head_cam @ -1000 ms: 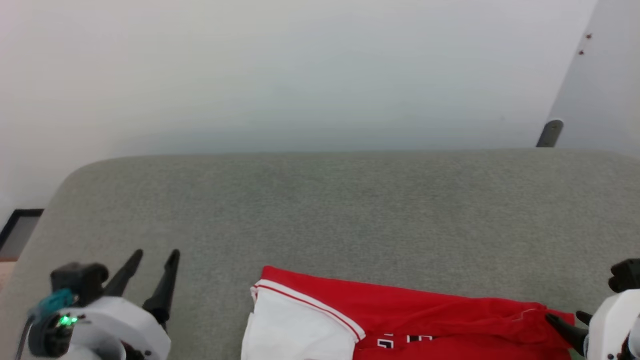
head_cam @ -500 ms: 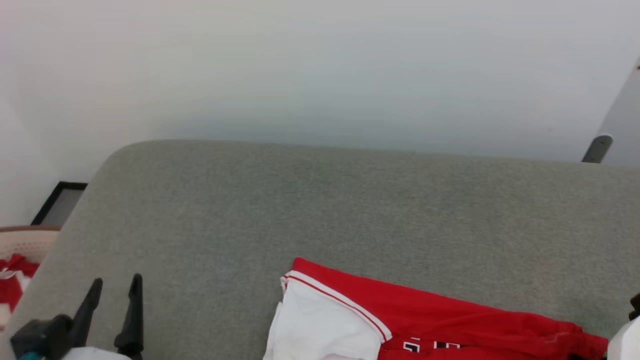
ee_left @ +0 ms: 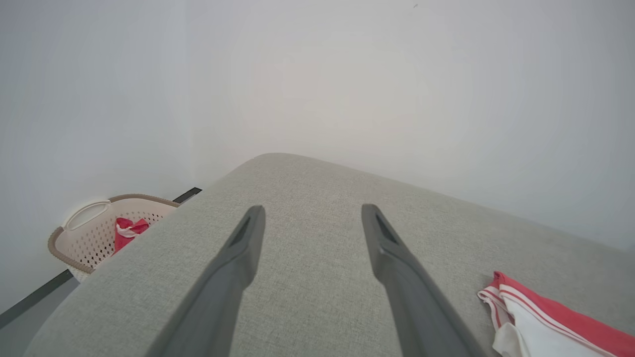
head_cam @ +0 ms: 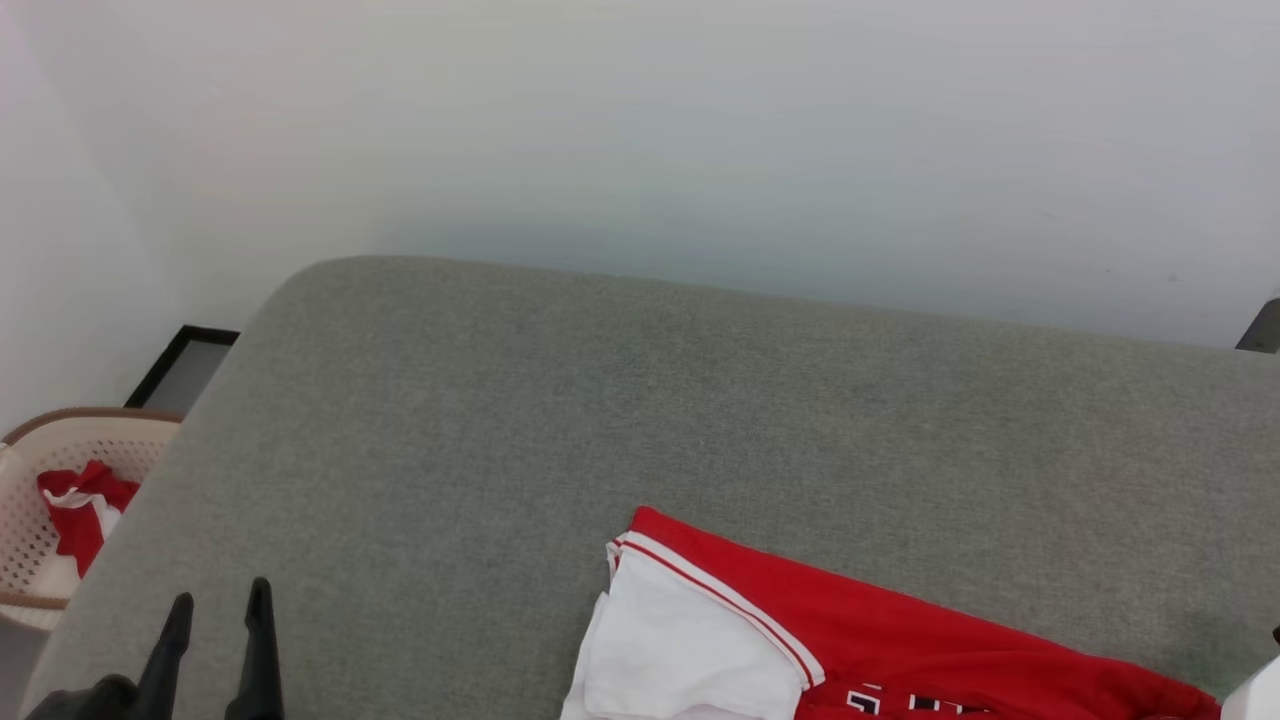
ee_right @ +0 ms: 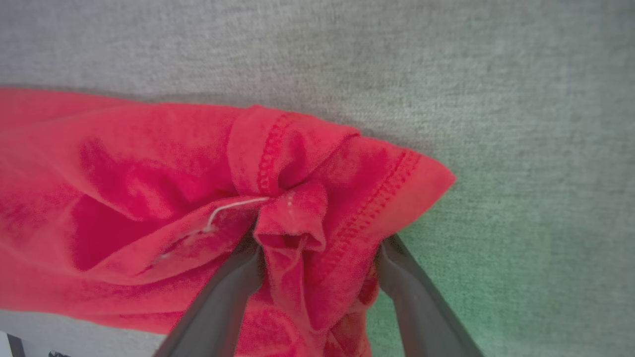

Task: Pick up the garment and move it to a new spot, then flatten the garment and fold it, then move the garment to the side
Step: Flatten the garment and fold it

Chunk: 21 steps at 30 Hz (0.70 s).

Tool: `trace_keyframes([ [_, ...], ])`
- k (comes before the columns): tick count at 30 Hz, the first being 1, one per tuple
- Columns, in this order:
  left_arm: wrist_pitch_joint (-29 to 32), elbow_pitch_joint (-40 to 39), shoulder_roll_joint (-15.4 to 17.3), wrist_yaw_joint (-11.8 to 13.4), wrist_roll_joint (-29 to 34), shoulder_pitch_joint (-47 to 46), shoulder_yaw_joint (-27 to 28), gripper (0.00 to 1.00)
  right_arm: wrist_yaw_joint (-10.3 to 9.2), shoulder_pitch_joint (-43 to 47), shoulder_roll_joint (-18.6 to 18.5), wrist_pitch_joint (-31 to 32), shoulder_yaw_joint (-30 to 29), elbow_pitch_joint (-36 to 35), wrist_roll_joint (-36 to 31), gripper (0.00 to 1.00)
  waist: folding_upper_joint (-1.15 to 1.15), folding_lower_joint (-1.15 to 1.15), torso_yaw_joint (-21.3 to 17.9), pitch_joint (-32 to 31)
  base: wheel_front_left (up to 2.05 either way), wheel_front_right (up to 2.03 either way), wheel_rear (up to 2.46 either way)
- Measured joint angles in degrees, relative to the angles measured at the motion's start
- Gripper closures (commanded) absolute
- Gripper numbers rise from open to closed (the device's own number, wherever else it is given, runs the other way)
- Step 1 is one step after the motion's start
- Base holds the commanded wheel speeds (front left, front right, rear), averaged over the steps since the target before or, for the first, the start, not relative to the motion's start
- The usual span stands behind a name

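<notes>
Grey cushion holds the garment as before; a basket has appeared leftward.

No full word or number can be read. On the red front of the garment, only the tops of black, white-edged characters are seen at the bottom edge of the head view; they are cut off there and cannot be made out.
</notes>
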Motion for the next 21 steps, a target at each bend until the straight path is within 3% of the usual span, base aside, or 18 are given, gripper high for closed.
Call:
trace_keyframes([
  [1,0.00,0.03,-0.66,-0.25,0.20,0.02,0.80,0.00,-0.12,-0.25,0.08,0.12,0.10,0.36,0.20,1.00,0.00,0.00,0.16,0.12,0.00,0.00,0.00],
  [6,0.01,0.60,-2.57,-2.23,2.70,0.03,2.29,0.00,-0.12,-1.23,0.99,0.07,1.13,1.16,2.36,1.00,0.00,0.00,0.91,0.61,0.00,0.00,0.00],
  [21,0.00,1.89,-6.67,-5.50,5.94,-0.05,5.88,0.00,0.19,-4.70,-2.68,-1.74,4.15,1.59,4.21,1.00,0.00,0.00,0.13,0.81,0.00,0.00,0.00],
])
